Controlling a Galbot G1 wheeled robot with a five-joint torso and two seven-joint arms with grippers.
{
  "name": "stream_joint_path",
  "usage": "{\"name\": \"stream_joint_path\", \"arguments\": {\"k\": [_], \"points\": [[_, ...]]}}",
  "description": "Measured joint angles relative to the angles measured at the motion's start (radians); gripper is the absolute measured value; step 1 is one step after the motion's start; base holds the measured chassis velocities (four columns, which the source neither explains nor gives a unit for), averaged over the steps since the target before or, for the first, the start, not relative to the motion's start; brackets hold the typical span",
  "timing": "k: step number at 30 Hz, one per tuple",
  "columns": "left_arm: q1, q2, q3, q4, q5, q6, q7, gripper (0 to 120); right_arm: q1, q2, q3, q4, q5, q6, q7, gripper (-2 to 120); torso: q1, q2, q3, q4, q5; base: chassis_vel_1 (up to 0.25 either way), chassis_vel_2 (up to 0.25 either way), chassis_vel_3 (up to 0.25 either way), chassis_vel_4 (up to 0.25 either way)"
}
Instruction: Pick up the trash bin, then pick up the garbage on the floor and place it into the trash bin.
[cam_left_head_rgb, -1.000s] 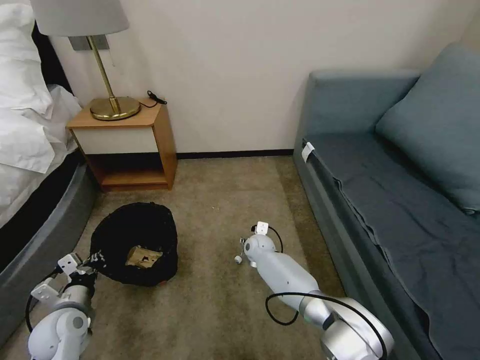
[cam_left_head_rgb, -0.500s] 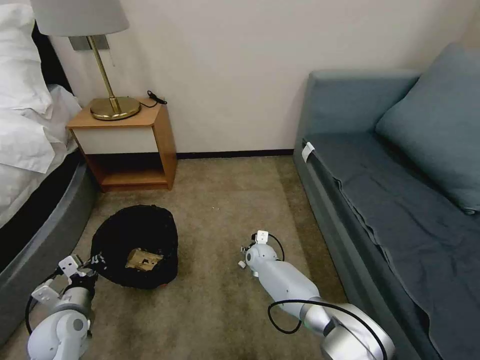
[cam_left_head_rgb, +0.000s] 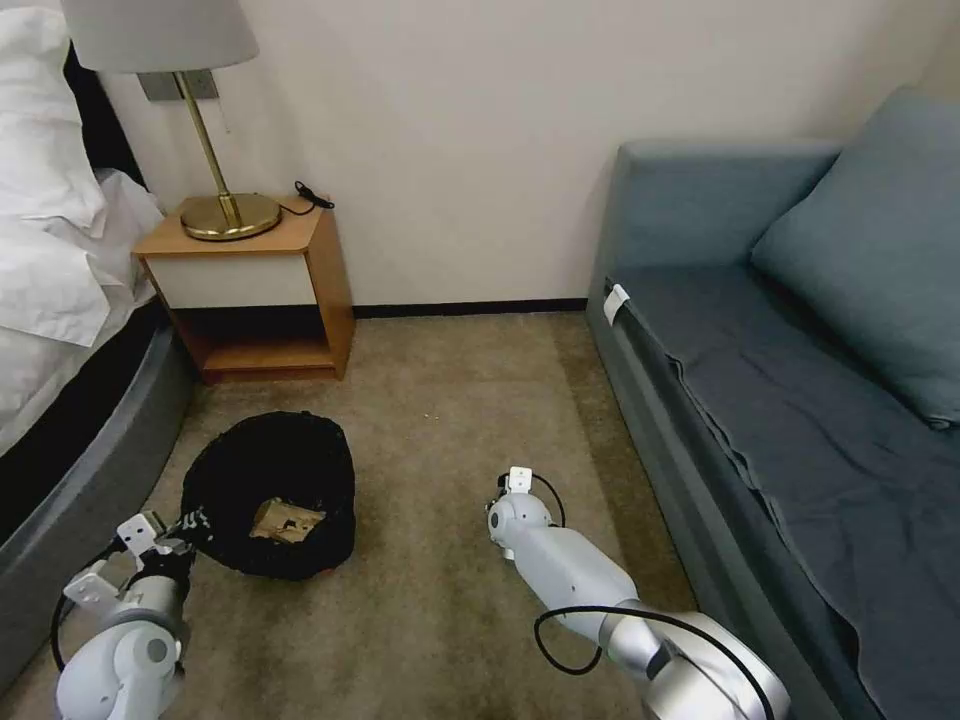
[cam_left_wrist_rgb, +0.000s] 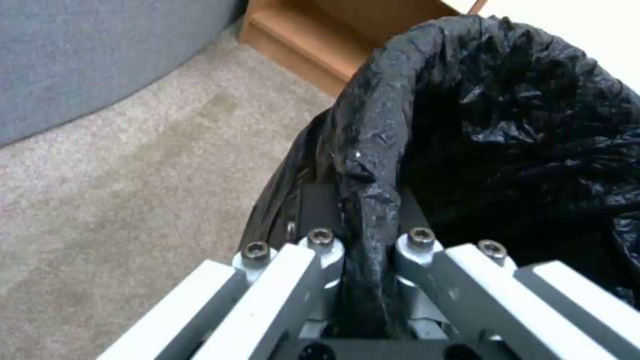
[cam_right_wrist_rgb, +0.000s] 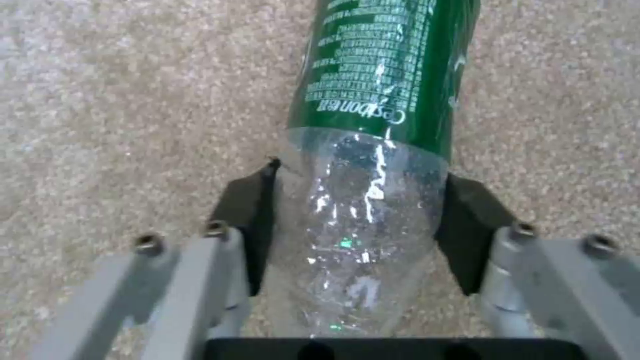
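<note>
While held at its near rim by the left claw (cam_left_wrist_rgb: 370, 237) — pads shut on a fold of black liner — low over the carpet (cam_left_head_rgb: 440, 400) before the nightstand (cam_left_head_rgb: 250, 290): trash bin (cam_left_head_rgb: 270, 480), tan paper wad (cam_left_head_rgb: 287, 520) already inside; resting or just lifted, not clear. At the robot's right, down on the carpet and well apart from the bin: right claw (cam_right_wrist_rgb: 357, 200), black pads pressed to both sides of a clear plastic bottle (cam_right_wrist_rgb: 373, 125) with green label, apparently not yet raised.

Risks, as judged. Thin glossy bottle wall likely to buckle or squirt forward out of the pads, grip being set on the clear tapering part rather than the labelled middle. Possible swing and drop during the carry to the bin, long body hanging ahead of the pads. On the left, perhaps liner alone caught rather than bin wall; if so, bag liable to pull free or bin to tip.

Compared with one second ago: right wrist drawn slightly nearer the robot; small white piece beside it, then visible, now covered. Bin, wad and left claw practically unmoved; nightstand unshifted — camera steady.
</note>
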Motion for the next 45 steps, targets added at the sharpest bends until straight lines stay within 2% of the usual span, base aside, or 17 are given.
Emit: {"name": "stream_joint_path", "arguments": {"k": [2,10,19,20,23,24,25,29,32,37,45], "points": [[-0.003,-0.002,0.003,-0.009,0.0,0.003,0.0,4,-0.003,0.0,0.0,0.009,0.0,-0.002,0.002,39,0.0,0.0,0.0,0.0,0.0,0.0,0.0,0.0,0.0],[-0.022,0.0,0.012,-0.024,0.0,0.016,-0.007,4,0.008,0.0,-0.004,0.06,0.002,-0.003,0.024,23,0.0,0.0,0.0,0.0,0.0,0.0,0.0,0.0,0.0],[-0.039,0.005,0.033,-0.025,-0.009,0.034,-0.014,4,0.054,-0.002,-0.063,0.221,0.023,0.021,0.061,23,0.0,0.0,0.0,0.0004,0.0002,0.0,0.0,0.0,0.0],[-0.047,0.006,0.04,-0.021,-0.017,0.04,-0.018,4,0.072,-0.025,-0.082,0.286,0.028,0.031,0.066,23,0.0,0.0,0.0,0.0008,0.0005,0.0,0.0,0.0,0.0],[-0.063,0.007,0.058,-0.009,-0.025,0.05,-0.025,4,0.108,-0.087,-0.106,0.383,0.038,0.045,0.086,23,0.0,0.0,0.0,0.0001,0.0,0.0,0.0,0.0,0.0],[-0.063,0.007,0.058,-0.009,-0.025,0.05,-0.025,4,0.108,-0.087,-0.106,0.383,0.038,0.045,0.086,23,0.0,0.0,0.0,0.0001,0.0,0.0,0.0,0.0,0.0],[-0.082,0.004,0.072,0.004,-0.032,0.059,-0.033,4,0.133,-0.138,-0.122,0.457,0.041,0.057,0.097,23,0.0,0.0,0.0,-0.0009,0.0001,0.0,0.0,0.0,0.0],[-0.102,0.0,0.086,0.018,-0.033,0.066,-0.038,4,0.148,-0.182,-0.131,0.54,0.033,0.078,0.101,23,0.0,0.0,0.0,-0.0006,0.0,0.0,0.0,0.0,0.0],[-0.121,0.001,0.106,0.028,-0.035,0.079,-0.043,4,0.14,-0.237,-0.139,0.674,0.031,0.112,0.101,23,0.0,0.0,0.0,0.0001,0.0002,0.0,0.0,0.0,0.0],[-0.146,0.005,0.135,0.043,-0.035,0.088,-0.044,4,0.13,-0.284,-0.168,0.798,0.04,0.15,0.075,23,0.0,0.0,0.0,0.0,0.0003,0.0,0.0,0.0,0.0],[-0.178,0.0,0.18,0.053,-0.039,0.103,-0.051,4,0.133,-0.319,-0.236,0.914,0.025,0.203,0.005,23,0.0,0.0,0.0,0.0,0.0001,0.0,0.0,0.0,0.0]]}}
